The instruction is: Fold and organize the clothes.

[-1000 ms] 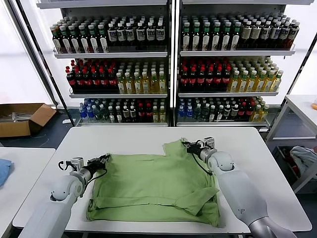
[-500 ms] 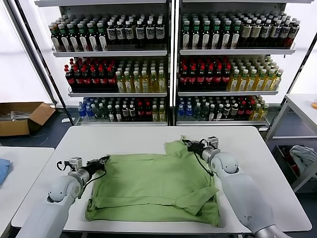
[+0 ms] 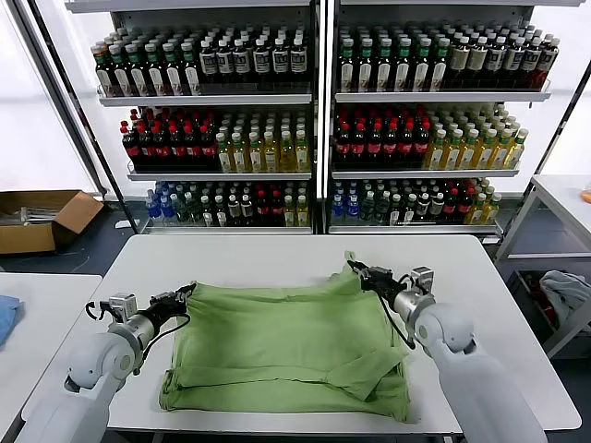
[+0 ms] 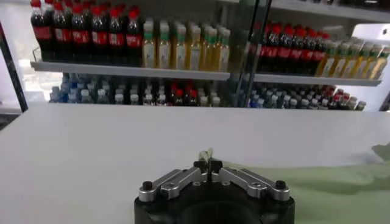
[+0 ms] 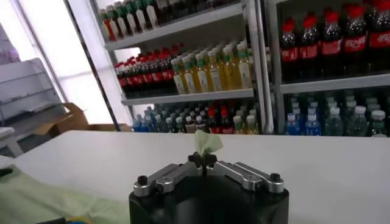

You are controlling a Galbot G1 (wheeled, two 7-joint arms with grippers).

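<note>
Two grippers hold one green shirt (image 3: 286, 346) by its far edge, one at each end, and the cloth between them is drawn fairly level above the white table (image 3: 277, 254). At the far left of the scene a cardboard box (image 3: 42, 220) sits on the floor, well away from the work. Next comes the left gripper (image 3: 187, 293), low over the table near its left side; its fingers (image 4: 208, 165) are pressed together on a small tuft of green fabric at the shirt's far left corner, as the left wrist view shows. The shirt itself lies spread over the middle of the table with its plain side up, its near hem by the front edge and one loose flap folded diagonally across the near right part. Farther right, the right gripper (image 3: 362, 271) pinches the shirt's far right corner, a little point of cloth sticking up between its closed fingers (image 5: 203, 159). Gripping both far corners at once probably serves to keep that edge taut and even, so it can be carried toward the near hem in one clean fold. Behind the table stand shelves of bottles (image 3: 323, 120).
</note>
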